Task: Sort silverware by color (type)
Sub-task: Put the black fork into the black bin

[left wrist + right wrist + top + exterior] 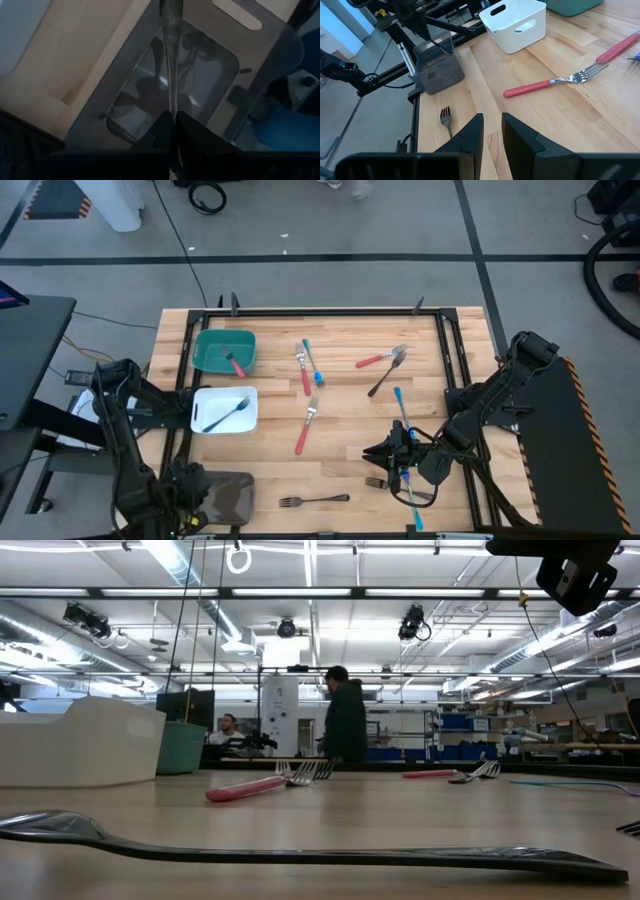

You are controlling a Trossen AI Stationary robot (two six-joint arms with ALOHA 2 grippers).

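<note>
Silverware: grey utensil (pixel 170 55) clamped in left pincer (pixel 173 131) above grey bin (pixel 150 95); off-centre release risks rim bounce. Right pincer (pixel 492 131) apart, empty, above surface (pixel 555 115).

I am seeing three bins sitting along the left side of the table (pixel 330 470) in the high view: one bin (pixel 224 350) at upper left with a utensil (pixel 236 364) lying in it, a second bin (pixel 224 409) just below it holding a fork (pixel 227 416), and a third bin (pixel 226 498) at the lower left edge. Two utensils (pixel 309 366) are lying side by side at upper centre, another fork (pixel 307 424) below them, and one more fork (pixel 314 500) lying near the bottom edge. Right of centre, two pieces (pixel 385 363) are crossing, with a slim utensil (pixel 400 406) below them.
</note>
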